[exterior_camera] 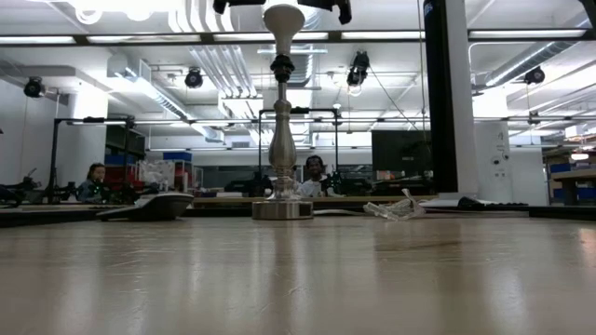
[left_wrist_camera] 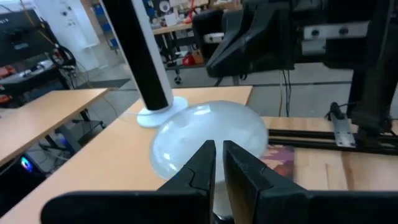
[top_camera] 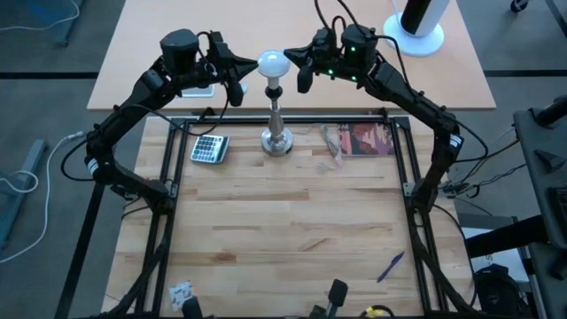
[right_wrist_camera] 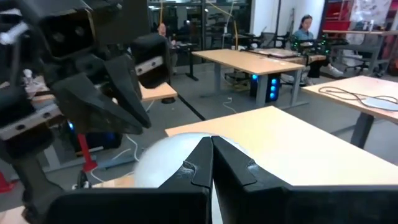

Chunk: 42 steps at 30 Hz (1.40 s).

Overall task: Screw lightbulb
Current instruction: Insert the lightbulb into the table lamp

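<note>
The white frosted lightbulb (top_camera: pixel 273 64) stands upright, its base down in the black socket (exterior_camera: pixel 282 67) atop the silver stand (top_camera: pixel 277 133) at the table's far middle. My left gripper (top_camera: pixel 237 87) hovers shut to the bulb's left, and my right gripper (top_camera: pixel 304 78) hovers shut to its right. Both are raised to bulb height and point roughly level at it. In the high view no clear gap shows between either gripper and the bulb. The bulb (left_wrist_camera: pixel 205 127) lies just beyond the tips of the left gripper (left_wrist_camera: pixel 219 144), and likewise the bulb (right_wrist_camera: pixel 165 158) beyond the right gripper (right_wrist_camera: pixel 211 140).
A calculator (top_camera: pixel 210 148) lies left of the stand's foot, with clear wrapping (top_camera: pixel 335 142) and a printed card (top_camera: pixel 368 139) to its right. A purple pen (top_camera: pixel 391 264) lies near the front right. A white cylinder on a round base (top_camera: pixel 416 22) stands on the far desk. People sit in the room behind.
</note>
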Tool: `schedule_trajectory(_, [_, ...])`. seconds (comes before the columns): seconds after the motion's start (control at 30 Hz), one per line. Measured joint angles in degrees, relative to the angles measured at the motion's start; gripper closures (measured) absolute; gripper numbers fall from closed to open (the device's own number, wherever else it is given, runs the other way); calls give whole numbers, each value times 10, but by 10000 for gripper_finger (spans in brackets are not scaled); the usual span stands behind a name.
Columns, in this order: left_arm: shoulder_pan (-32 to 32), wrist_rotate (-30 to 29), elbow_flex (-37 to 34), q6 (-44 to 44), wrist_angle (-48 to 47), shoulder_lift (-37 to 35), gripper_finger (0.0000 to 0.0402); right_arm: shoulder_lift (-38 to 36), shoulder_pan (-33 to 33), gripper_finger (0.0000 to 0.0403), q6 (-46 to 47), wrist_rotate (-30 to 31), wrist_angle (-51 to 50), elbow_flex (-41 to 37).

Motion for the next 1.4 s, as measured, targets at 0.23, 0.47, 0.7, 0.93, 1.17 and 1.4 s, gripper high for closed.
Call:
schedule_trajectory(0.23, [1, 0, 0, -2, 30, 25, 380, 12, -5, 403, 5, -1, 1, -11])
schedule_trajectory(0.47, [1, -1, 2, -2, 26, 30, 380, 14, -1, 403, 12, -10, 0, -12])
schedule_trajectory(0.7, [7, -1, 2, -5, 21, 30, 380, 14, 8, 403, 22, -13, 2, -12])
schedule_trajectory(0.93, [9, -22, 1, -5, 21, 31, 380, 15, 21, 403, 22, -23, 6, -12])
schedule_trajectory(1.17, [10, -24, 1, -5, 21, 30, 380, 13, 25, 403, 22, -28, 10, -13])
schedule_trajectory(1.4, [10, -19, 1, -7, 14, 14, 380, -3, 25, 403, 22, -23, 1, 5])
